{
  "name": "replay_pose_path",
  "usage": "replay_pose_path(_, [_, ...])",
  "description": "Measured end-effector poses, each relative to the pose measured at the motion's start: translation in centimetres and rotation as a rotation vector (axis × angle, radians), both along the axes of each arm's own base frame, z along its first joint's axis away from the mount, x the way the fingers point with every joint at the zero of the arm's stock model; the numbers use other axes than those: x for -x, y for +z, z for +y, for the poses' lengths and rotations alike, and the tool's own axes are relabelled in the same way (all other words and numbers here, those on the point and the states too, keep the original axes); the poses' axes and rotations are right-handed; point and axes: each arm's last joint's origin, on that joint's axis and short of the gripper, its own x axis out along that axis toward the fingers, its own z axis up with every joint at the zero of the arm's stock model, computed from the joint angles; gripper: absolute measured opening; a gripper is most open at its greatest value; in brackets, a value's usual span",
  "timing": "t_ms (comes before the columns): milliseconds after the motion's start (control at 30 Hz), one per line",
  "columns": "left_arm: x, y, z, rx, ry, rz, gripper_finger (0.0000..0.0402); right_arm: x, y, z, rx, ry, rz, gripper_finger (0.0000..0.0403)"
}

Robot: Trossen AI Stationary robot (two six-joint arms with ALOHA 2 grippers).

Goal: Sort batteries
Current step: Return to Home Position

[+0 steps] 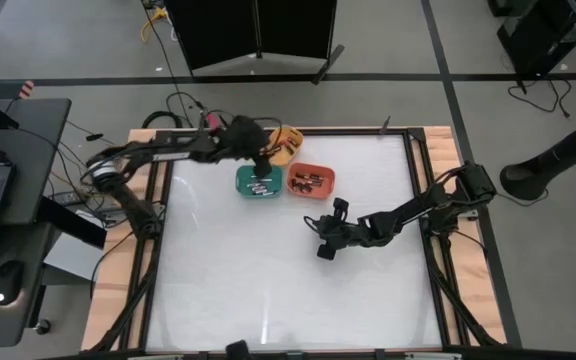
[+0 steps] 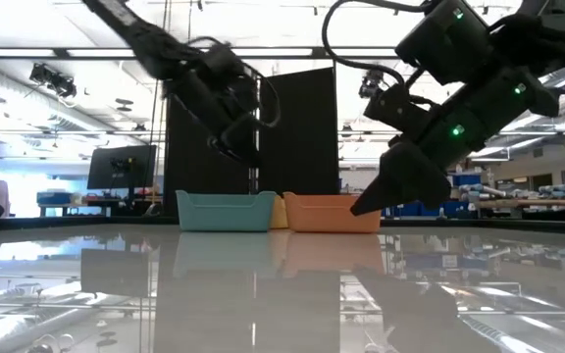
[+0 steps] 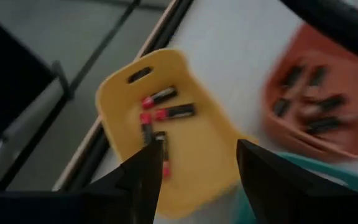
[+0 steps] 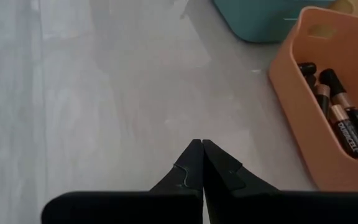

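My left gripper (image 3: pixel 199 146) hangs over the far row of bins with its two dark fingers (image 3: pixel 145 174) partly open and nothing between them. Directly below and ahead of those tips sits the yellow plastic bin (image 3: pixel 120 106) with a slot handle in its rim, and in it lie a few red-and-black cylindrical batteries (image 3: pixel 174 112), one of them partly hidden behind one fingertip. Off to the side of the same fingers is the orange plastic bin (image 1: pixel 326 180), holding several dark batteries (image 4: pixel 344 121) with coppery bands (they are blurred from my left wrist and sharper from my right). Beside the orange bin, close beneath my left wrist, stands the teal-green plastic bin (image 1: pixel 243 180) with small silvery batteries (image 1: pixel 260 186) on its floor. My right gripper (image 4: pixel 202 143) is nearer the middle of the white table top (image 1: pixel 268 280), tilted downward and held clear of the surface. Its fingers are pressed together tip to tip and carry nothing. The orange bin lies ahead of those closed tips and to one side, apart from them, with the teal-green bin farther ahead again. Only bare table is under the tips.
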Motion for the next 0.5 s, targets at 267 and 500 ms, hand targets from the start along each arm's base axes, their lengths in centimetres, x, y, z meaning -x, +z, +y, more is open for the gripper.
replay_pose_path(267, [4.7,-1.1,-5.6,-0.142,-0.133,-0.319,0.0211,0.3,-0.4,-0.6,0.011,0.04,-0.021,0.0007])
replay_pose_path(500, [8.4,-2.6,-10.2,-0.232,-0.262,-0.553,0.0211,0.6,-0.4,-1.3,-0.024,0.181,-0.134,0.0007])
